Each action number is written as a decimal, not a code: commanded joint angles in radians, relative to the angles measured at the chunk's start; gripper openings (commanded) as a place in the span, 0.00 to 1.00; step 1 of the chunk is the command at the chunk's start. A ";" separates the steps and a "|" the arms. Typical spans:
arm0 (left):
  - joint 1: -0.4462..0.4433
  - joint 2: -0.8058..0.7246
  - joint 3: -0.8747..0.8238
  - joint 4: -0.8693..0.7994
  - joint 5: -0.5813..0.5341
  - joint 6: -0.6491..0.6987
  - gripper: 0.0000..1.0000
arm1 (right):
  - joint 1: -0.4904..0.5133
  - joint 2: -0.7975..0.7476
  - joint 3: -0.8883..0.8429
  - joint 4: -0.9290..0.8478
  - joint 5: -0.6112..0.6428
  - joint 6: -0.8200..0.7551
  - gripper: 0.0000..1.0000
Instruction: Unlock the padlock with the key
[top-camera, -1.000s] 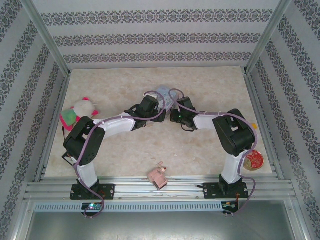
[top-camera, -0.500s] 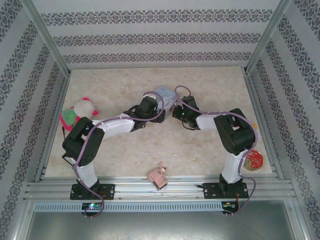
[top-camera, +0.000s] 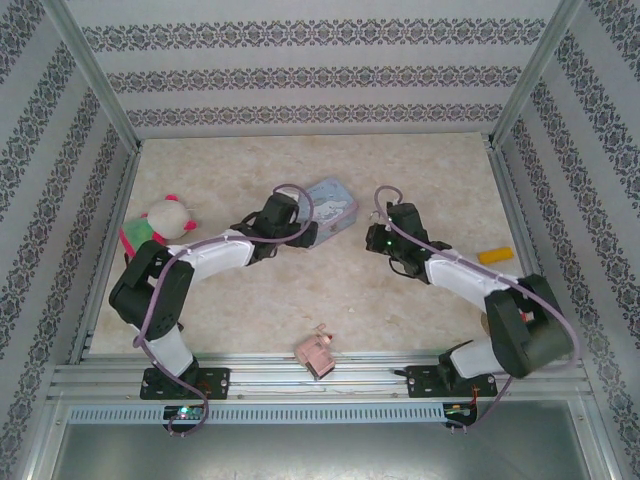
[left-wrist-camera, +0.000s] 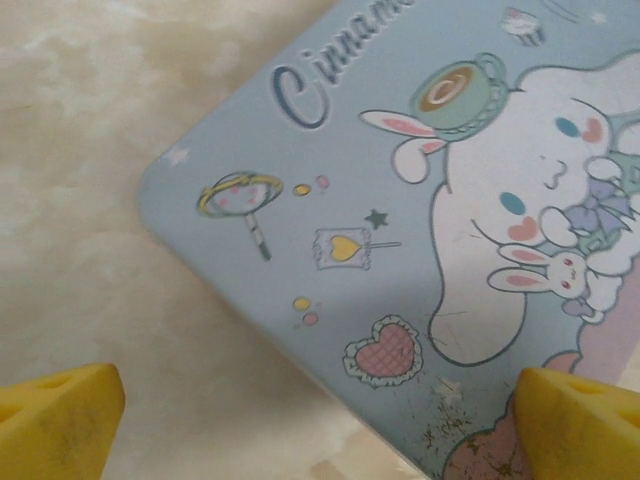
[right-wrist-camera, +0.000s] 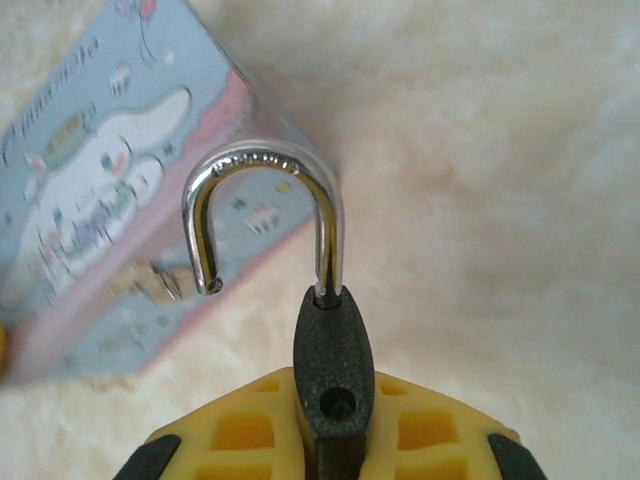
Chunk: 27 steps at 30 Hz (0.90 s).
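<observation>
Found the padlock (right-wrist-camera: 333, 340) pinched edge-on between the right gripper (right-wrist-camera: 334, 410) fingers, shackle (right-wrist-camera: 262, 165) poking past the tips (apparently sprung open). Found the left gripper (left-wrist-camera: 320, 420) spread wide over the blue tin (left-wrist-camera: 400, 230). Could have twisted loose from so narrow a pinch.

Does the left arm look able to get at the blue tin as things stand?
Probably yes: the left gripper hangs open just over the blue tin, nothing between them; the right gripper, shut on the padlock, stands apart.
</observation>
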 joint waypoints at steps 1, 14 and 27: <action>0.084 -0.012 -0.027 -0.079 0.060 0.024 0.99 | -0.010 -0.099 -0.029 -0.223 0.010 -0.116 0.00; 0.171 0.015 0.048 0.061 0.389 -0.237 1.00 | -0.045 -0.194 0.039 -0.531 -0.076 -0.327 0.00; 0.226 0.213 0.228 0.109 0.529 -0.274 0.88 | -0.068 -0.010 0.119 -0.509 -0.238 -0.369 0.00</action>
